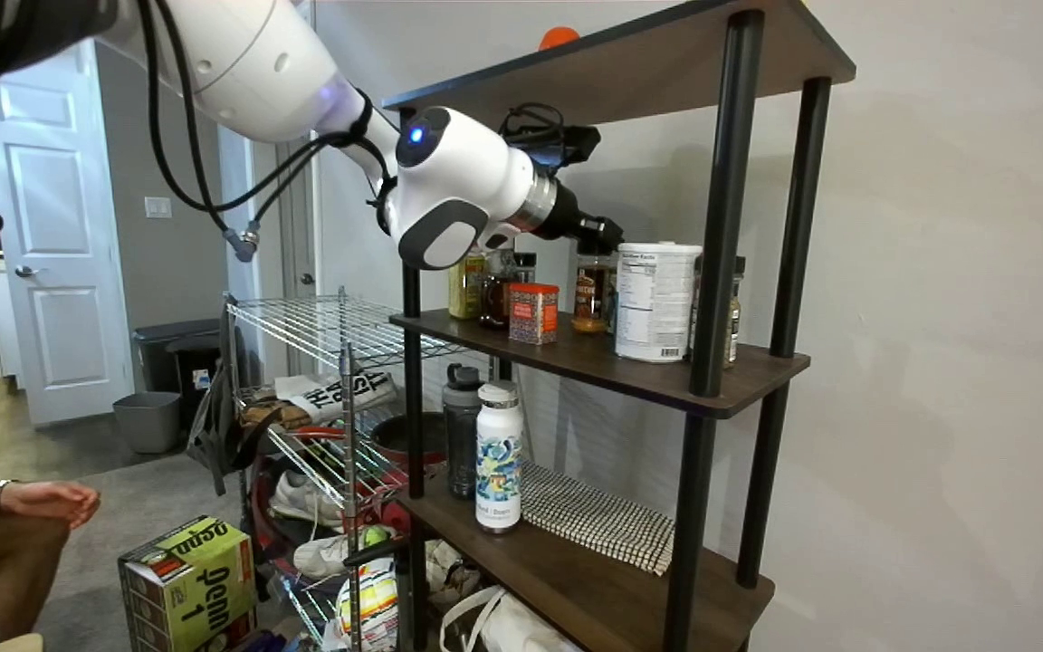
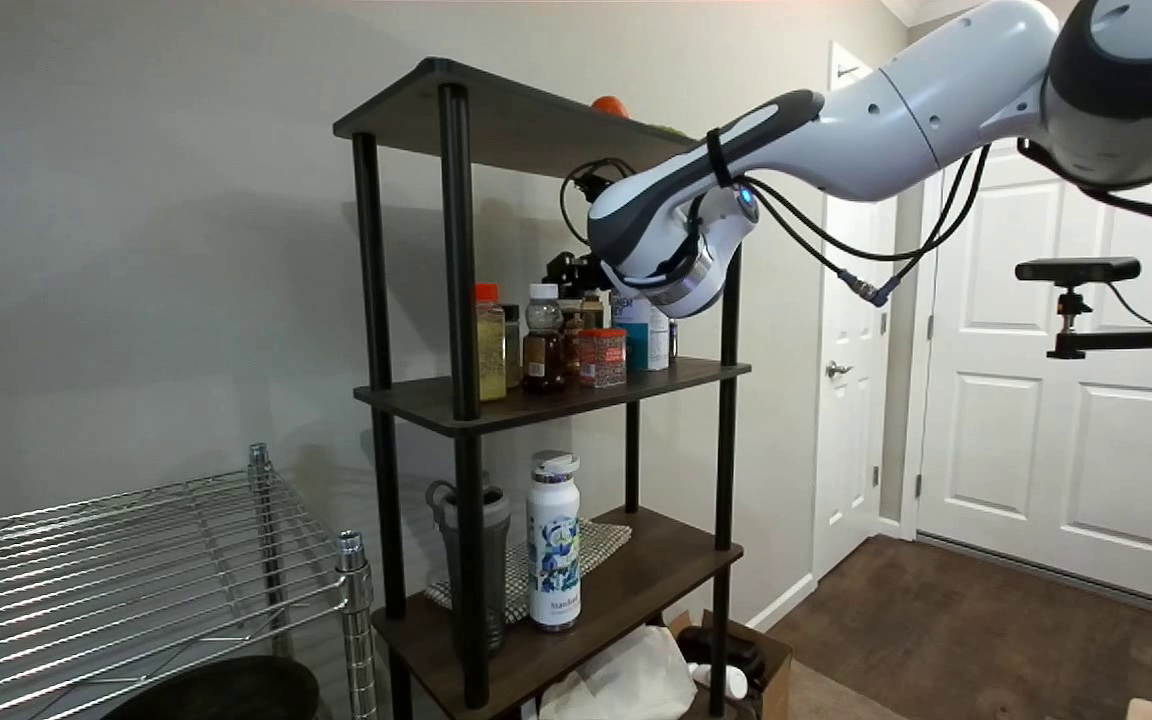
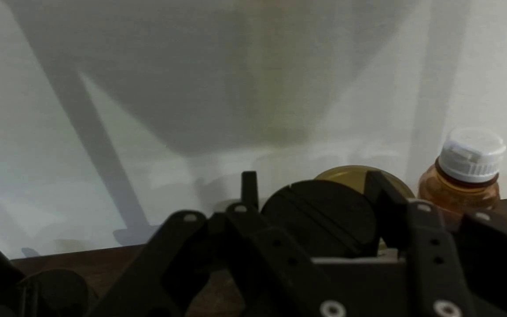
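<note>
In the wrist view my gripper (image 3: 311, 182) is open around the round black lid (image 3: 324, 220) of a spice jar, one finger on either side. An exterior view shows this jar (image 1: 590, 294), dark-labelled with orange contents, upright at the middle shelf (image 1: 576, 349); the gripper covers its top. Right beside it stands a white canister (image 1: 657, 303). A small red patterned tin (image 1: 532, 313) is on its opposite side. Behind the lid, a gold lid (image 3: 350, 176) shows in the wrist view, with a white-capped amber bottle (image 3: 458, 189) to the right.
The top shelf board (image 1: 630, 81) hangs over the arm, and a black front post (image 1: 726, 226) rises near the canister. Toward the shelf's far end are a yellow bottle (image 2: 491, 345) and a syrup bottle (image 2: 543, 345). Below stands a white bottle (image 1: 498, 453).
</note>
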`<state>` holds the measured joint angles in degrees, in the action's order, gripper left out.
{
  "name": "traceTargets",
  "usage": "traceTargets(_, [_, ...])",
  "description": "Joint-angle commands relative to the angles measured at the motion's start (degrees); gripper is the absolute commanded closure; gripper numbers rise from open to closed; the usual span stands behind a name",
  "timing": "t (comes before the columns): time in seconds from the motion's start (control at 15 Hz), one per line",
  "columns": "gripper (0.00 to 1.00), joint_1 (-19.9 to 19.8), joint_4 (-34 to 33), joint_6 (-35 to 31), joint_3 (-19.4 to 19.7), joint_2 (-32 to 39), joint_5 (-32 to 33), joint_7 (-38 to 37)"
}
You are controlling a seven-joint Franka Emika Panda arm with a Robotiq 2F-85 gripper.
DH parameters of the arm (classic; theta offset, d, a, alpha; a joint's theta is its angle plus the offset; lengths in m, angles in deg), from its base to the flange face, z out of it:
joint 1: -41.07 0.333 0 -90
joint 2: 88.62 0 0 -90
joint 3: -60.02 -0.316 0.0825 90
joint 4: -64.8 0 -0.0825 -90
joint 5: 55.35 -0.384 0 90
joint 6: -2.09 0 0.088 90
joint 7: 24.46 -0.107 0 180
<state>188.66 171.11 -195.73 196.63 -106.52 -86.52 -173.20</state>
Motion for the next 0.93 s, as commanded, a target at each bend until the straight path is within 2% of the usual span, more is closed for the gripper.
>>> traceTargets(0.0, [0.08, 1.4, 0.1, 0.0, 1.6, 1.2, -0.6, -0.8])
traceTargets(0.13, [0.00, 1.5, 0.1, 0.0, 1.8, 1.2, -0.6, -0.9])
traceTargets(0.87, [0.00, 1.2, 3.2, 0.0, 1.6, 2.4, -2.5, -0.9])
